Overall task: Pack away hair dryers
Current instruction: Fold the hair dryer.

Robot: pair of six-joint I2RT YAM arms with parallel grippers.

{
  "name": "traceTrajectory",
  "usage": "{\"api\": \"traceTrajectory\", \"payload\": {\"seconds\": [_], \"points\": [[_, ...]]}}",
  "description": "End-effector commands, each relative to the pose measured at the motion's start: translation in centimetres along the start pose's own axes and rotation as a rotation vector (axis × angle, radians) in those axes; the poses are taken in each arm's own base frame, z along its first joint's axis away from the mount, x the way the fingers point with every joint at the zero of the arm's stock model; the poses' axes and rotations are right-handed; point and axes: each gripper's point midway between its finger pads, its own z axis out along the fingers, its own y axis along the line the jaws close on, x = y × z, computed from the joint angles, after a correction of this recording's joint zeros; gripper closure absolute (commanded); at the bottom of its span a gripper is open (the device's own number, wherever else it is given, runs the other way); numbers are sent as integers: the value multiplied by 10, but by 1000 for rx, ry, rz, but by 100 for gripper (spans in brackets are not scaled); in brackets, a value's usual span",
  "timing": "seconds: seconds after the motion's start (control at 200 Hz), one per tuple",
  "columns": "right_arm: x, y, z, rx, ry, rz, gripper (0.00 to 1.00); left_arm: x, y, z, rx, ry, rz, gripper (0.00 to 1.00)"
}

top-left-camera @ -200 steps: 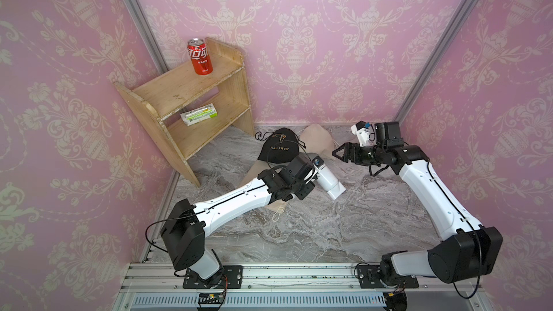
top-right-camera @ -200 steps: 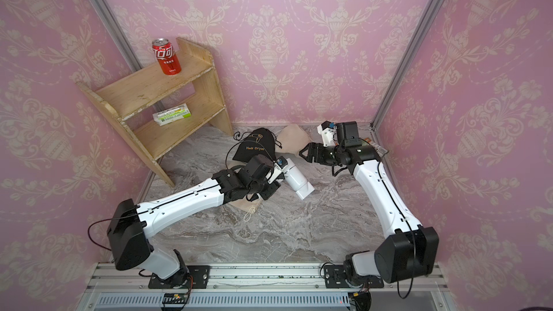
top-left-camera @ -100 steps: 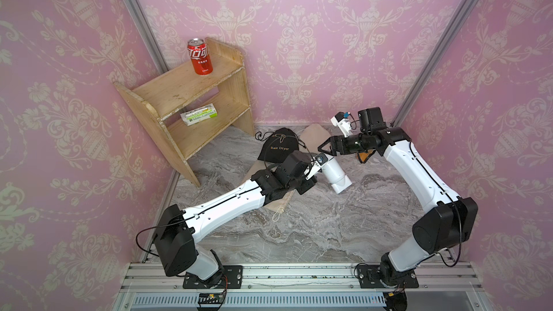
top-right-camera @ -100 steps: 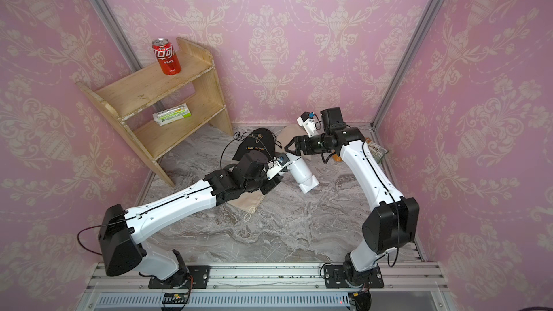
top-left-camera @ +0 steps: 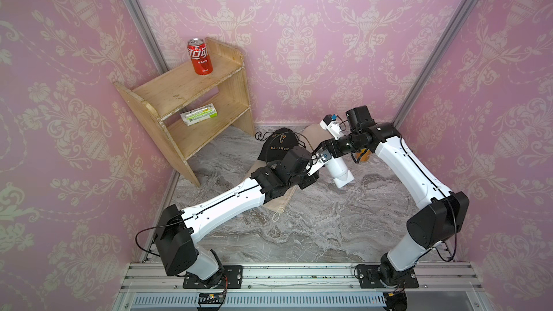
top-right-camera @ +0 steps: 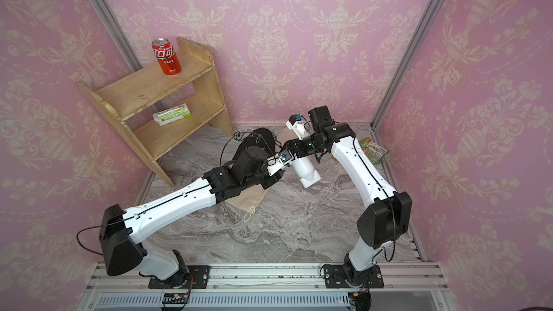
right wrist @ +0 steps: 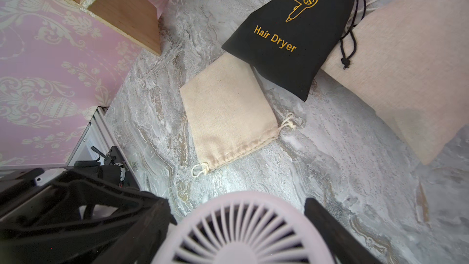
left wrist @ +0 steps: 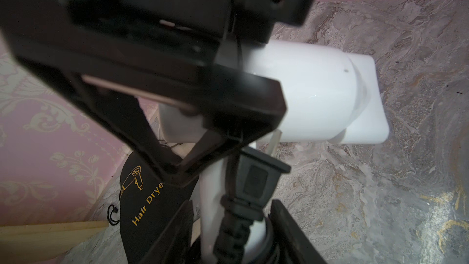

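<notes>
White hair dryer [top-left-camera: 338, 171] sits mid-scene, held between the two arms above the marble table top [top-left-camera: 299, 234]. Its barrel is tilted, with the flat nozzle end lower and nearer the robot bases; whether the nozzle touches the marble cannot be told.

Left claw [left wrist: 231, 212] is clamped on the handle; the black plug [left wrist: 256, 176] and bundled cord [left wrist: 232, 232] lie against the handle between its fingers.

Right claw [right wrist: 236, 201] is spread wide, one finger on each side of the barrel's rear grille; the fingers lie close to the rim, but no clamping is evident, so it is judged open.

Black bag [right wrist: 291, 39] printed "Hair Dryer" lies flat near the hair dryer, on the side toward the shelf, with its drawstring loose. One edge overlaps a small beige bag [right wrist: 228, 115], which lies flat with its mouth toward the bases; a larger beige bag [right wrist: 406, 72] lies on its other side, partly under it.

Wooden shelf [top-left-camera: 191, 91] stands in the rear left corner, well apart. A red can [top-left-camera: 200, 59] stands upright on its top board; a green-and-white packet [top-left-camera: 199, 114] lies on the lower board.
</notes>
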Motion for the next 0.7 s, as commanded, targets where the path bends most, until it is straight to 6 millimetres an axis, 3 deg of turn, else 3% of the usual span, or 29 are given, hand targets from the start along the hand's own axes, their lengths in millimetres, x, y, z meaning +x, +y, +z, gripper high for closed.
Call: {"api": "traceTrajectory", "payload": {"seconds": [0.0,0.455,0.696], "points": [[3,-1,0,18,25,-32,18,-43,30,-16,-102,-128,3,89],[-21,21,-7,-93,-77,-14,54,-39,60,-22,-203,-152,-53,92],[-45,24,-16,-90,-166,37,62,-35,87,-26,-328,-169,-110,92]]}}
